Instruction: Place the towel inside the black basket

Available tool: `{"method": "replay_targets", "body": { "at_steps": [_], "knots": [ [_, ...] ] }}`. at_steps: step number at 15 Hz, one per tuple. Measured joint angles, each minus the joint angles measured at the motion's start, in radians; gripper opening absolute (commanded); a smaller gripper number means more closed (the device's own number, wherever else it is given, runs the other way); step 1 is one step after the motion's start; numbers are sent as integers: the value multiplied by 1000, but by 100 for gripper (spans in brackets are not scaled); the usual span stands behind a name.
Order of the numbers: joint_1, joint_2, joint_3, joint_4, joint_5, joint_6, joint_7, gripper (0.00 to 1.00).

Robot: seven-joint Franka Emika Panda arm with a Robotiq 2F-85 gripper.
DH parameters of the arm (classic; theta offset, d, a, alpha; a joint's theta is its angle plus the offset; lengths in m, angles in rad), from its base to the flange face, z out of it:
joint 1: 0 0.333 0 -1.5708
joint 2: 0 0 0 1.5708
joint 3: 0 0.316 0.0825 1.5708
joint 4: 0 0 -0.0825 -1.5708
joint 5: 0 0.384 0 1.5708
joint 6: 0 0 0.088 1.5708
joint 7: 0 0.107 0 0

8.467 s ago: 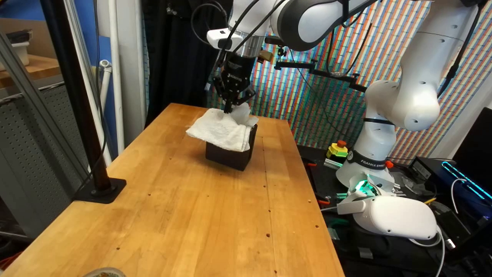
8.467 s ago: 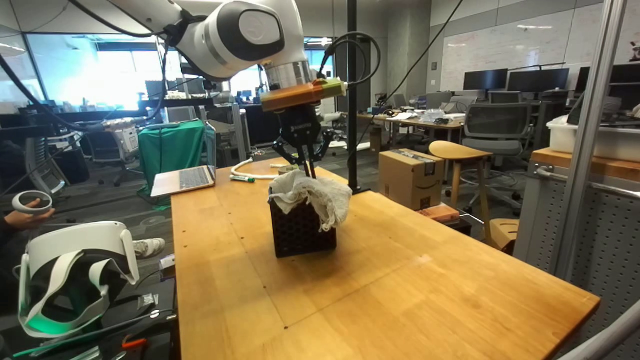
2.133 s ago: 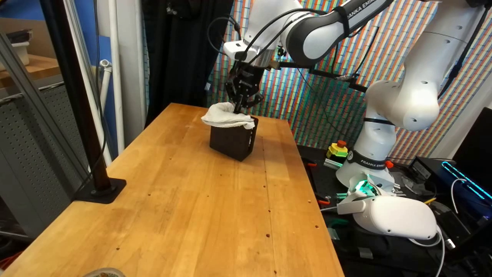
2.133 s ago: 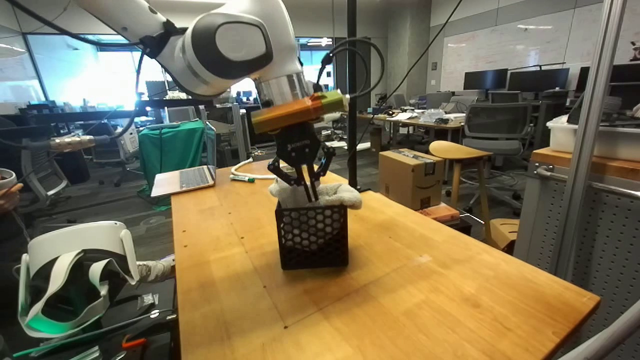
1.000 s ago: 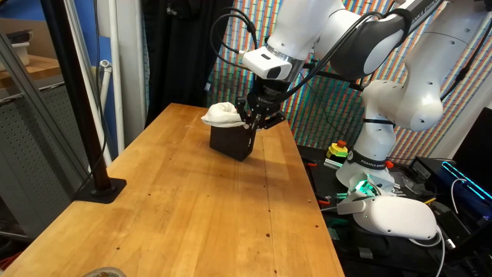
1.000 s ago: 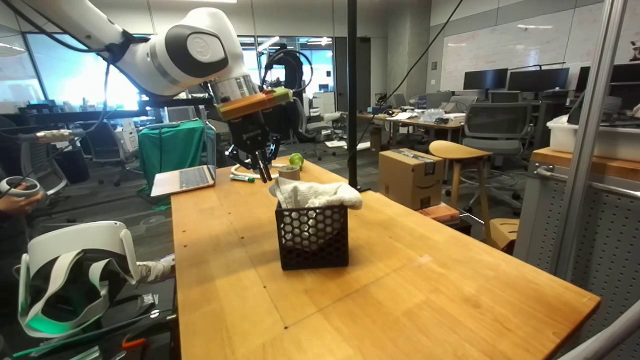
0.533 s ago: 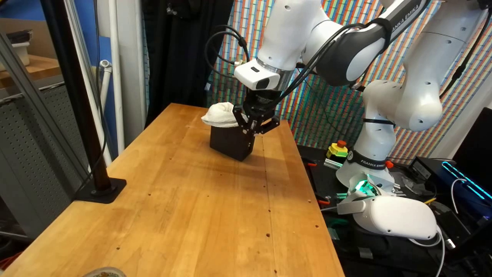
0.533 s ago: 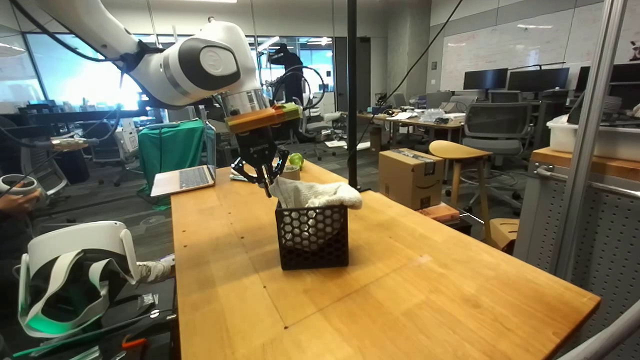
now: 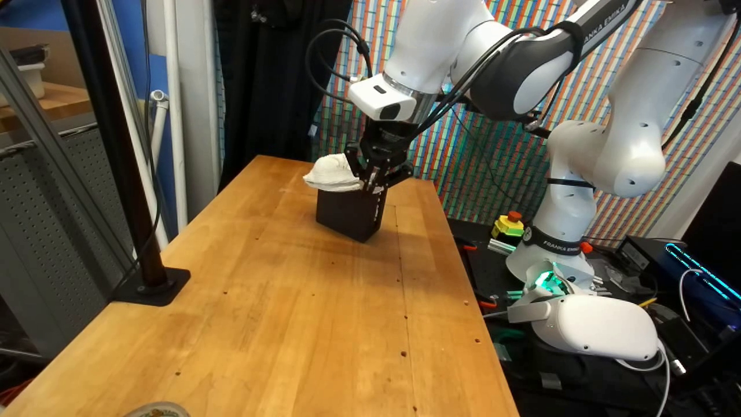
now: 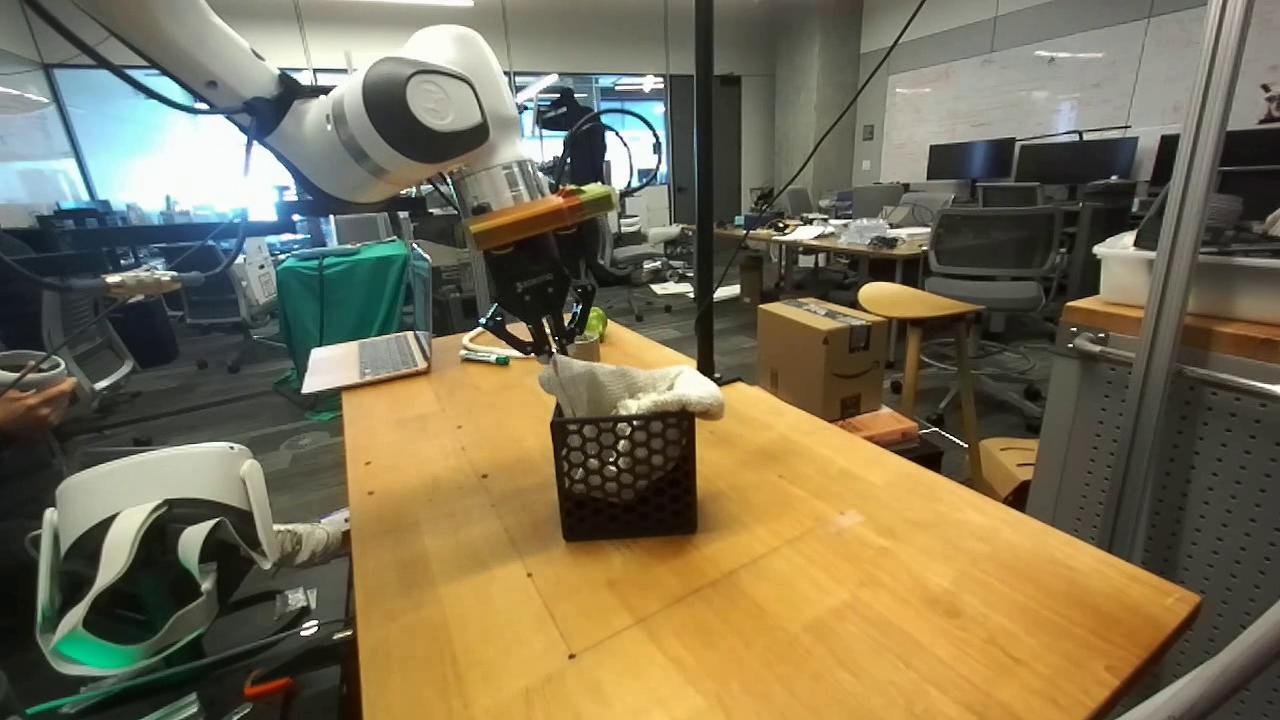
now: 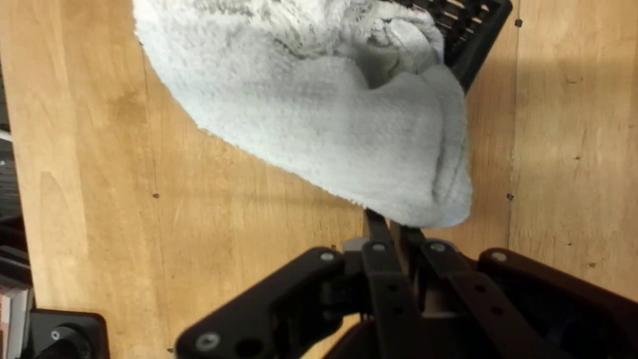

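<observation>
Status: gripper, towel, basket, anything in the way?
Gripper at edge of towel, grip unclear. Towel partly inside black basket, rest sticking out. Overhang blocks wrist view of grip.

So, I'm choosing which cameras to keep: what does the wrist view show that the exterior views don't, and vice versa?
Only the wrist view shows, from above, the hollow in the towel. Only the exterior views show the white headset and the robot's arm. All share the black basket, towel, gripper and wooden table.
</observation>
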Motion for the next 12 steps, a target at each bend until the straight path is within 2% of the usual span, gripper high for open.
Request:
{"method": "replay_targets", "body": {
  "at_steps": [7, 12],
  "knots": [
    [-37, -35, -24, 1, -72, 1, 27, 11],
    [-54, -56, -50, 0, -80, 1, 42, 11]
  ]
}}
